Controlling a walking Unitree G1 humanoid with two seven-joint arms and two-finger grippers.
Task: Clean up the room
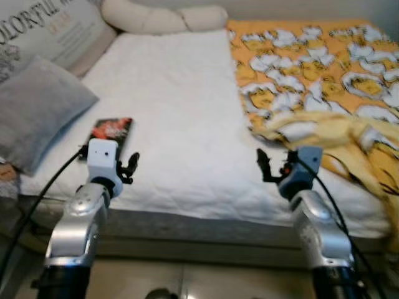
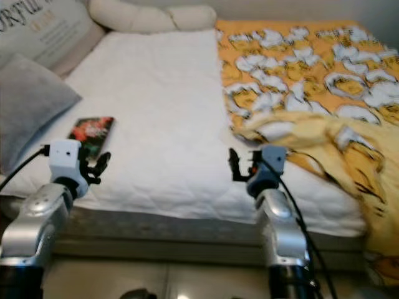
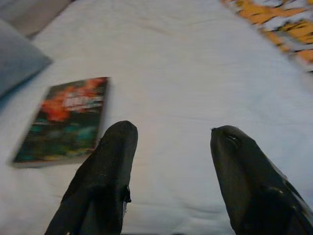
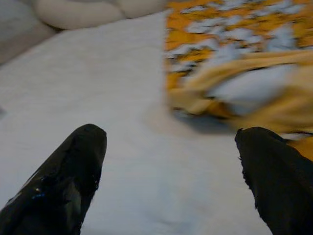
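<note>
Just ahead-left of wide-open left gripper (image 3: 168,171): book (image 3: 63,117). Ahead-right of wide-open right gripper (image 4: 171,171): quilt (image 4: 244,83). Could shove book away, reaching flat.

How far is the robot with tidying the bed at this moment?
Nothing looks done yet. The book lies on the white sheet beside the grey pillow, and the yellow blanket is bunched at its near edge. The left gripper and right gripper hover open, holding nothing. Everything is left.

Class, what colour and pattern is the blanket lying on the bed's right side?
The rumpled blanket is orange-yellow with white cartoon-like shapes, clearest in the left eye view.
</note>
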